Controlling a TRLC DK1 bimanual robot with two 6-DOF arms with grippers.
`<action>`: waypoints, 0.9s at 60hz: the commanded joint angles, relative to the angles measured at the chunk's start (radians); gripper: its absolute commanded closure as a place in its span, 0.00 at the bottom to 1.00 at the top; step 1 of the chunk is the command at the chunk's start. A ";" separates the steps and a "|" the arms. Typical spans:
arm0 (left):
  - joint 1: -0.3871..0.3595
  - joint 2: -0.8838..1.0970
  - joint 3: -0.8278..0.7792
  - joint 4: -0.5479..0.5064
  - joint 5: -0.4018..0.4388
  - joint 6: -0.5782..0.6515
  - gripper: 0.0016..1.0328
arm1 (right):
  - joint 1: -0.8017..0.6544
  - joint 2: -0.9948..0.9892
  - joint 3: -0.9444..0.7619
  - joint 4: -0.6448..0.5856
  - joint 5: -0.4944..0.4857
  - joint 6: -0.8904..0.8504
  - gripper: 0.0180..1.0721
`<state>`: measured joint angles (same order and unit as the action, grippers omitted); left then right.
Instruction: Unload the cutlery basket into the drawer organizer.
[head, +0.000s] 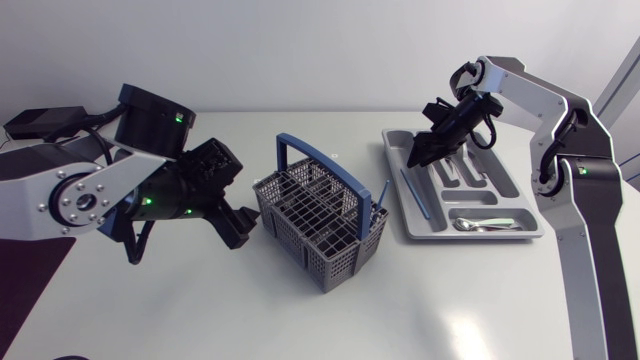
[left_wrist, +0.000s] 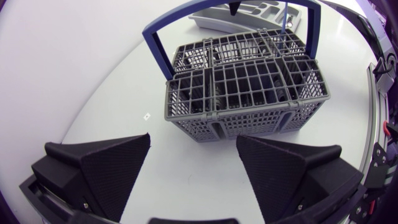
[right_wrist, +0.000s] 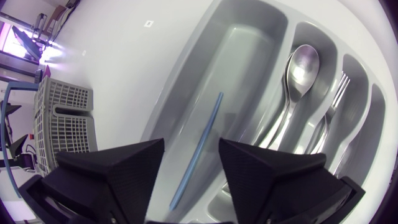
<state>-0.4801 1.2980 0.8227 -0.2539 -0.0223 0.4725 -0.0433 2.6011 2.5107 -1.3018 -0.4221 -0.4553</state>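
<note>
Plainly grey basket (head: 295, 240) w/ blue handle (head: 325, 160)

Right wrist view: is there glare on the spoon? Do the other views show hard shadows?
Right wrist view: yes, a bright highlight on the spoon bowl. Left wrist view: only a soft shadow beside the basket. Head view: soft shadows too, none hard.

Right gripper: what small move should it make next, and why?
Probably lift the right gripper away from the drawer organizer toward the cutlery basket. It is open and empty, a blue stick lies in the long compartment, and a second blue stick stands in the basket.
</note>
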 joint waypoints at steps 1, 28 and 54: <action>-0.006 -0.022 -0.008 -0.005 0.012 0.006 0.06 | -0.009 -0.079 -0.075 0.030 -0.012 0.023 0.04; -0.012 -0.037 -0.019 -0.004 0.013 0.002 0.06 | 0.046 -0.802 -1.122 0.619 -0.191 -0.295 0.05; -0.035 -0.052 -0.028 -0.007 0.012 -0.006 0.06 | 0.040 -1.030 -1.465 0.720 -0.414 -0.577 0.05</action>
<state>-0.5041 1.2613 0.8185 -0.2565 -0.0219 0.4721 -0.0025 1.5974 1.0763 -0.5938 -0.8116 -0.9726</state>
